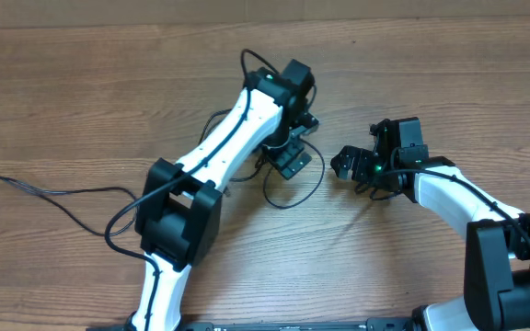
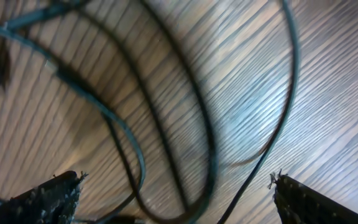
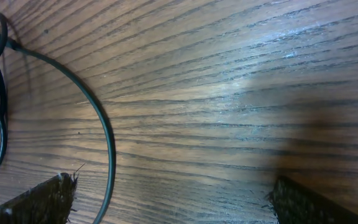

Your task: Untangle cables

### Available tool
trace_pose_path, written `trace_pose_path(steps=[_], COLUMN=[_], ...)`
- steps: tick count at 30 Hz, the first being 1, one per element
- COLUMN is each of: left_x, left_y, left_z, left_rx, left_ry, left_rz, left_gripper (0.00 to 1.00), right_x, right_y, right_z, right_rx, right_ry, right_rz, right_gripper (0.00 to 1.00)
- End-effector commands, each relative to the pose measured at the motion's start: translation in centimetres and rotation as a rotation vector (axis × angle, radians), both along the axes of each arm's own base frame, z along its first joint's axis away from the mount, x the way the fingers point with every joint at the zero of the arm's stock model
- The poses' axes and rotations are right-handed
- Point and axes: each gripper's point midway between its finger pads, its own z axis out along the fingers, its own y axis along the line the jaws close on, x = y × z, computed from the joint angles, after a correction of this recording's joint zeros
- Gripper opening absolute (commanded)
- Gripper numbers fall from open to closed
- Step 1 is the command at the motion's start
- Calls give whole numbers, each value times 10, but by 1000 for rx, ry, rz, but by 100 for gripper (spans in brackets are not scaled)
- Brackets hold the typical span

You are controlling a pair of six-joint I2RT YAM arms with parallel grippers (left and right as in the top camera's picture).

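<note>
Judging by how the cables lie, the untangling looks partly done: one long strand runs loose across the bench toward its left edge, while a looped bunch sits near the middle, directly under the left tool. In the left wrist view several strands cross over one another there, so that knot seems not yet pulled apart. Whether the long strand joins the bunch cannot be told, since the left arm covers the stretch between them. Both tools are released and hold nothing; the left hovers with its fingers spread either side of the crossings, and the right tool waits just beside, with one curved strand near its left finger. The arms' own thicker black leads hang close to the thin wires and could be mistaken for them or snag.
</note>
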Motion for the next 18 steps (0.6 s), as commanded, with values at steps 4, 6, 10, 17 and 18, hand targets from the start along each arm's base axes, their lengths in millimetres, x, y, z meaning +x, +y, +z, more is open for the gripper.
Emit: trace_pose_path(steps=[4, 6, 10, 17, 18], left_x=[0, 3, 7, 11, 12], left_y=[-19, -21, -23, -18, -16], left_z=[-5, -4, -4, -4, -3], left_rx=[-13, -23, -32, -2, 8], left_ry=[-34, -47, -61, -83, -89], left_rz=[-18, -18, -15, -12, -3], left_gripper=[94, 78, 43, 4, 4], right_x=[-12, -12, -12, -13, -13], right_y=[-11, -11, -11, -11, -11], right_z=[-16, -16, -16, -16, -16], right_rx=[-36, -37, -37, -37, -37], right_ry=[58, 59, 60, 61, 61], right_rz=[-31, -31, -31, -31, -31], right_gripper=[100, 100, 100, 100, 100])
